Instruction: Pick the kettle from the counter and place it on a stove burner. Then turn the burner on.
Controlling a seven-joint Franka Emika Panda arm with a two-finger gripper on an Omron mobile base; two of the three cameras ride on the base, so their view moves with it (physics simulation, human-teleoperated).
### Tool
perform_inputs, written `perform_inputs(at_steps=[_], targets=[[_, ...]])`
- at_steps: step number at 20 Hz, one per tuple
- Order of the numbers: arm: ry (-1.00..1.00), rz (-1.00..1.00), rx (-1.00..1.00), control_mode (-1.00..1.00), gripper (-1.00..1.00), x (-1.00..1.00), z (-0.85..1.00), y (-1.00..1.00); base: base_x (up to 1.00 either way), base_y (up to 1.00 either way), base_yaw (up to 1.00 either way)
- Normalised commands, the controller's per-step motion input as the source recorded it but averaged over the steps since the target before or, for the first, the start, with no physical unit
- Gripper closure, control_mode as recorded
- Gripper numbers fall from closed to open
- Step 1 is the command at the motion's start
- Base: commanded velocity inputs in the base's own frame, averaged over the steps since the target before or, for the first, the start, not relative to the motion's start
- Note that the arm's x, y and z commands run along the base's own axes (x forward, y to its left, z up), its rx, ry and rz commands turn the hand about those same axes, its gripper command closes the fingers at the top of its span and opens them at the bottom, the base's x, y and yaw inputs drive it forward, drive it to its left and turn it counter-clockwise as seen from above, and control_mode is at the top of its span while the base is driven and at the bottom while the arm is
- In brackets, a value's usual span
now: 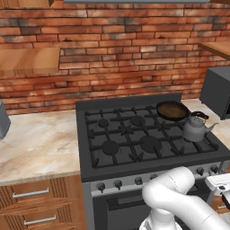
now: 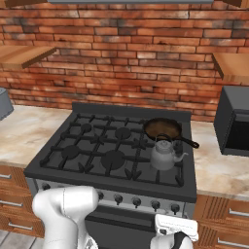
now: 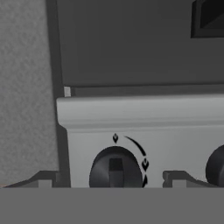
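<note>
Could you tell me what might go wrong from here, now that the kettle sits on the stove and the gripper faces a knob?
1. The small grey metal kettle stands close to the round dark frying pan; heat could reach both.
2. The gripper straddles one black round knob, with another alongside; it may light a burner not under the kettle.

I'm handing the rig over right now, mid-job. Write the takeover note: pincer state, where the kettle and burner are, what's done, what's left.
Pincer: open, holding nothing, low in front of the range, its fingertips either side of a black control knob at the left end of the panel as the hand view shows it; no grip on it.
Kettle: upright on the front right stove burner, just ahead of the frying pan.
Counter: the kettle is off it.
Done: kettle placed on the burner.
Left: close on the knob and turn it. No flame is visible. I cannot tell from the views whether this knob serves the kettle's burner; check first.
</note>
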Motion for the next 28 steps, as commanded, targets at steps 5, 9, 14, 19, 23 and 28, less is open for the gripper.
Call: perform_inputs(at_steps=[5, 9, 14, 19, 23, 28], targets=[[0.0, 0.0, 0.0, -1.0, 1.0, 0.0, 0.0, 0.0, 0.0, 0.0, 0.0], [0.0, 0.0, 0.0, -1.0, 1.0, 0.0, 0.0, 0.0, 0.0, 0.0, 0.0], [0.0, 0.0, 0.0, -1.0, 1.0, 0.0, 0.0, 0.0, 0.0, 0.0, 0.0], [-0.07, 0.11, 0.0, -1.0, 1.0, 0.0, 0.0, 0.0, 0.0, 0.0, 0.0], [-0.05, 0.24, -0.05, -1.0, 1.0, 0.0, 0.0, 0.0, 0.0, 0.0, 0.0], [-0.01, 0.32, -0.1, -1.0, 1.0, 0.0, -0.1, 0.0, 0.0, 0.0, 0.0]])
